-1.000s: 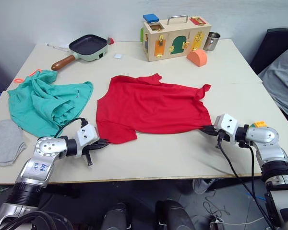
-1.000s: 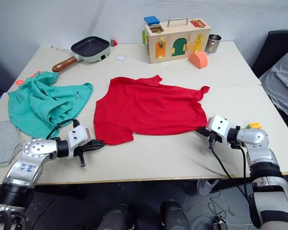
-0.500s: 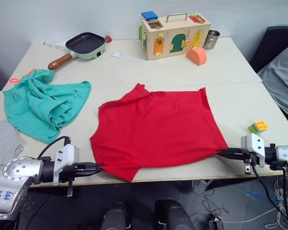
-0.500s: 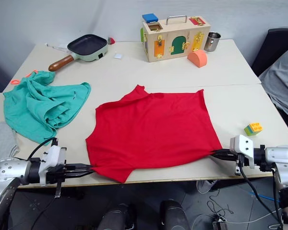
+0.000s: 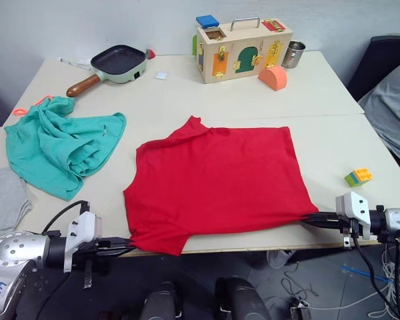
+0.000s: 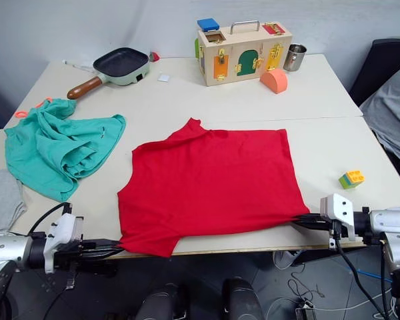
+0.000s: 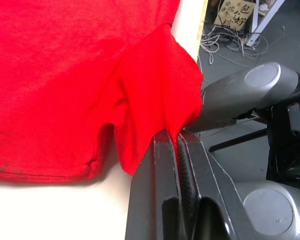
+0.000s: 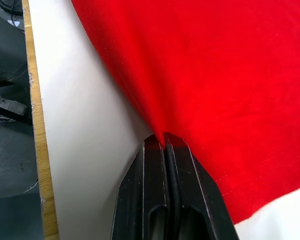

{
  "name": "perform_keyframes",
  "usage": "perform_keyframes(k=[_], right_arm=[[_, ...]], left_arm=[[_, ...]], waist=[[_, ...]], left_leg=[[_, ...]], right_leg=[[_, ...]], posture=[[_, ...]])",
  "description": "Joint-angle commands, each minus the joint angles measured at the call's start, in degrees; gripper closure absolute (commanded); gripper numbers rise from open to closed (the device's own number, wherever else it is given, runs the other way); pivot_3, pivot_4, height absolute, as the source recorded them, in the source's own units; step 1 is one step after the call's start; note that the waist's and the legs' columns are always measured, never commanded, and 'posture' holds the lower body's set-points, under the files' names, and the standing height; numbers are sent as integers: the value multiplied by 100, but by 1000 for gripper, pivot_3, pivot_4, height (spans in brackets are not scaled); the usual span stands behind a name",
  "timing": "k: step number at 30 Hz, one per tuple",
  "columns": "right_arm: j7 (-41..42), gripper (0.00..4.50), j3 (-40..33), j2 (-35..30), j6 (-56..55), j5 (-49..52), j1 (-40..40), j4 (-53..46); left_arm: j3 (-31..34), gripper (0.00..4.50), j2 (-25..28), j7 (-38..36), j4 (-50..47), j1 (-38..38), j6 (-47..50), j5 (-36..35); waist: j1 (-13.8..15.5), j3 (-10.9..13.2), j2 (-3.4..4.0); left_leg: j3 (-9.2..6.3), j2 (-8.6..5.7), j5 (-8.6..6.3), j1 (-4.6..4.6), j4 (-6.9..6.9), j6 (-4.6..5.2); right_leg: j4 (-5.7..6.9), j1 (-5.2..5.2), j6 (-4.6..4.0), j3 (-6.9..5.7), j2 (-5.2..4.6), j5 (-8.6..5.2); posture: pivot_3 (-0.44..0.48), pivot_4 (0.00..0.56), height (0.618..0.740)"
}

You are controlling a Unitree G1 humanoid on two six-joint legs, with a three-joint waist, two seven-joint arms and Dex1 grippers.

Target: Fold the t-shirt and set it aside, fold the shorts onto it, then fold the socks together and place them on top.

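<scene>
The red t-shirt [image 5: 217, 180] lies spread flat in the middle of the table, one side at the front edge. My left gripper [image 5: 129, 242] is shut on the t-shirt's near left corner, just off the table edge; the left wrist view shows the cloth [image 7: 160, 85] pinched between the fingers. My right gripper [image 5: 309, 218] is shut on the near right corner, and red fabric [image 8: 200, 75] runs into its closed tips. The teal shorts [image 5: 60, 147] lie bunched at the left. A grey sock [image 5: 7, 200] sits near the table's left front corner.
At the back stand a frying pan [image 5: 120, 63], a wooden latch box [image 5: 243, 47], a metal cup [image 5: 294, 55] and an orange wedge [image 5: 272, 78]. A small toy brick [image 5: 359, 177] lies right of the shirt. A chair with grey cloth [image 5: 390, 113] stands at the right.
Both grippers have drawn the shirt toward the front edge of the table, and it has gone from rumpled to spread flat. In the last half second they moved only slightly nearer.
</scene>
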Motion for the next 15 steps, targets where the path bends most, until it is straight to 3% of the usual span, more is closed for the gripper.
perform_keyframes(k=[1, 15], right_arm=[[82, 4500, -205, -177, 65, 118, 80, -224], [330, 4500, -311, -695, 1337, 501, 1008, -1412]], left_arm=[[275, 4471, -48, 38, -256, 105, 77, -255], [749, 4471, 250, -405, -604, 705, 760, -705]], waist=[[-1, 0, 0], [6, 1, 2]], left_leg=[[0, 0, 0, 0, -1, 0], [-1, 0, -4, -1, -4, 1]], right_leg=[[0, 0, 0, 0, 0, 0], [-7, 0, -4, 0, 0, -2]], posture=[[0, 150, 740], [0, 150, 740]])
